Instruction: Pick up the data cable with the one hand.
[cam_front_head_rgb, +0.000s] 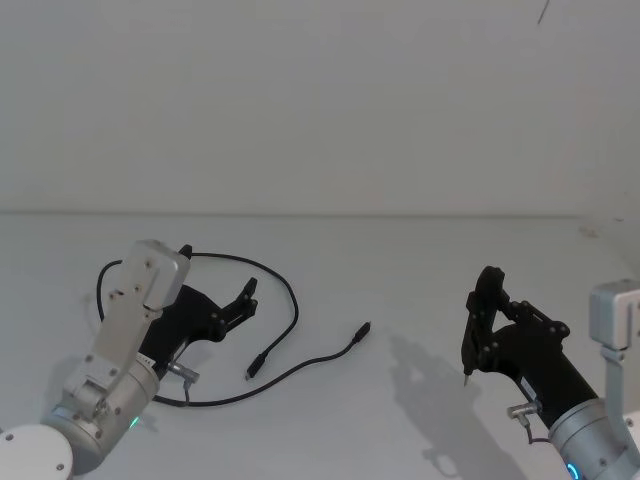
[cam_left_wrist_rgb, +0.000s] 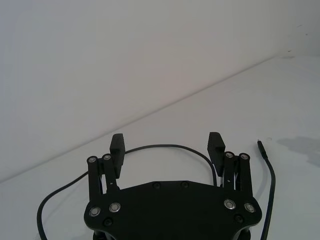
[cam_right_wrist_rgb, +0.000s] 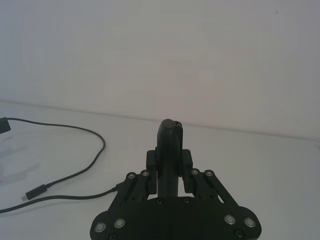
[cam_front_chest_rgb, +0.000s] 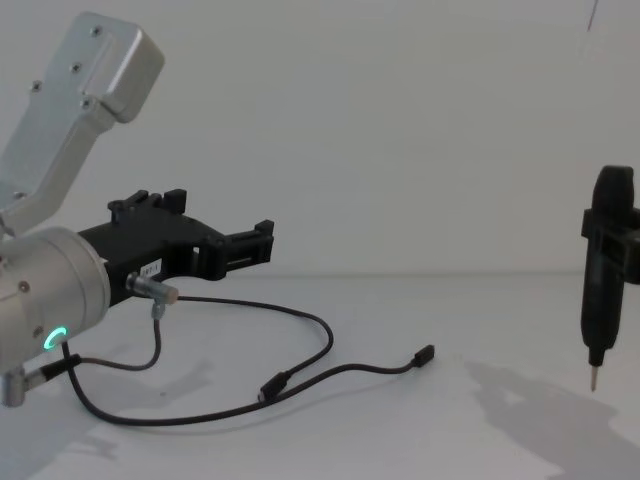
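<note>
The left gripper (cam_front_head_rgb: 249, 297) hung low above the white table (cam_front_head_rgb: 400, 270), not touching it. It sat on a silver cylinder (cam_front_chest_rgb: 55, 285) with a green ring (cam_front_chest_rgb: 55, 338) glowing on it. Its short black fingers (cam_left_wrist_rgb: 117, 143) were spread wide apart with nothing held between them, and they pointed forward and to the right.

The data cable (cam_front_head_rgb: 296, 303) lay slack on the table around and beneath this hand. Seen from above, one stretch rose behind the hand's wrist and curved past in front of the fingertips. It then bent back toward the robot just right of them. In the left wrist view that arc crossed the open gap just beyond the fingertips, down on the table surface. The near plug (cam_front_head_rgb: 256, 367) rested right of the hand's body, closer to the robot than the fingertips. A second stretch ran under the wrist and out to the right, ending in the far plug (cam_front_head_rgb: 363, 331). That plug lay well right of the fingertips, between the two grippers.

The right gripper (cam_front_head_rgb: 468, 374) hung far to the right of the hand and well apart from the cable. Its fingers were closed on an upright black pen-like tool, whose pale tip pointed down.
</note>
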